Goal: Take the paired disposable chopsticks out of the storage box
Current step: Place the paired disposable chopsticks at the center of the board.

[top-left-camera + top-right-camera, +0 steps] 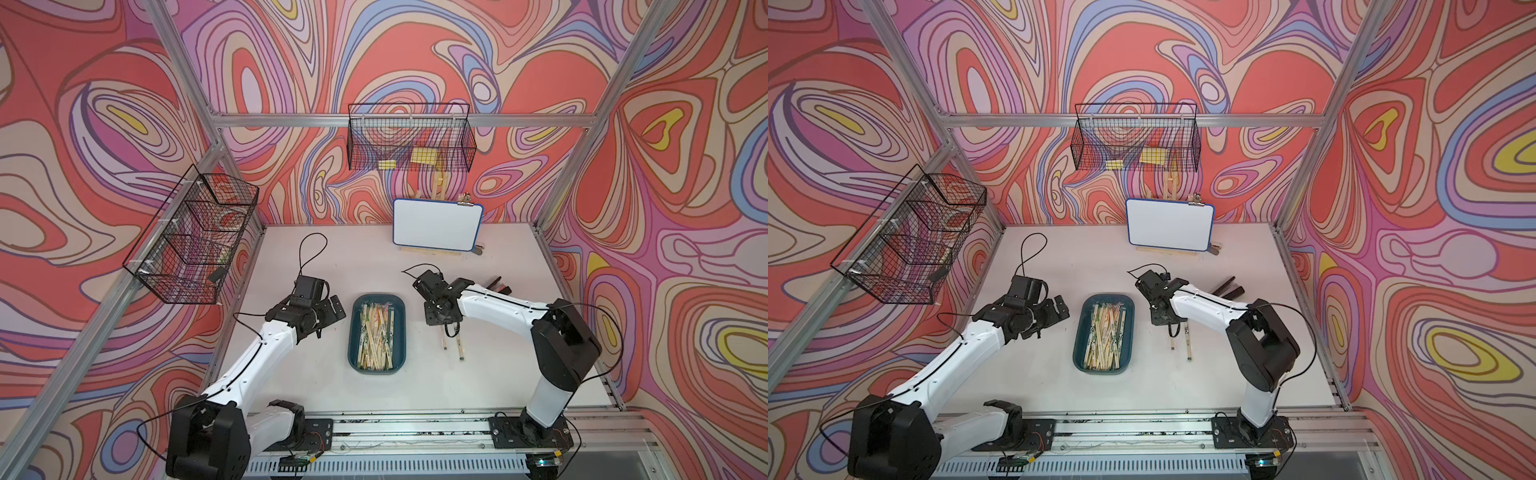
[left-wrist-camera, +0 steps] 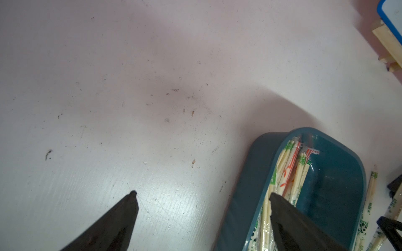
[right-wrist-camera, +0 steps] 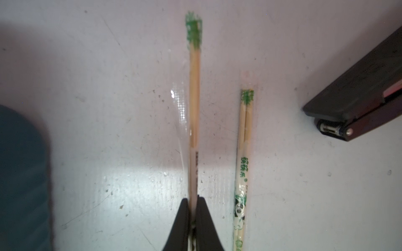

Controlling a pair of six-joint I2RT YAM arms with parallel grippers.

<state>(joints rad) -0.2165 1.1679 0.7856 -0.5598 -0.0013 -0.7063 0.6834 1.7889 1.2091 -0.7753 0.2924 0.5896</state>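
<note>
Here, a teal box (image 1: 400,332) sits mid-bench (image 1: 316,374), full of sleeved chopsticks (image 1: 376,334). The right pincer (image 3: 193,202), just right of the box, is pinching one chopstick pair (image 3: 194,97). A second pair (image 3: 244,152) lies on the bench beside it, not touching. A black tool (image 3: 359,91) lies farther right. The left pincer (image 2: 201,193) hangs spread wide at the box's left edge, holding nothing.

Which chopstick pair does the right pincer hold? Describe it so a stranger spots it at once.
From the teal storage box mid-table, look toward the robot's right arm: two sleeved chopstick pairs are outside it. The held pair is the one nearer the box. Unlike its neighbour, which lies free, its middle is clamped in the shut right pincer.
</note>
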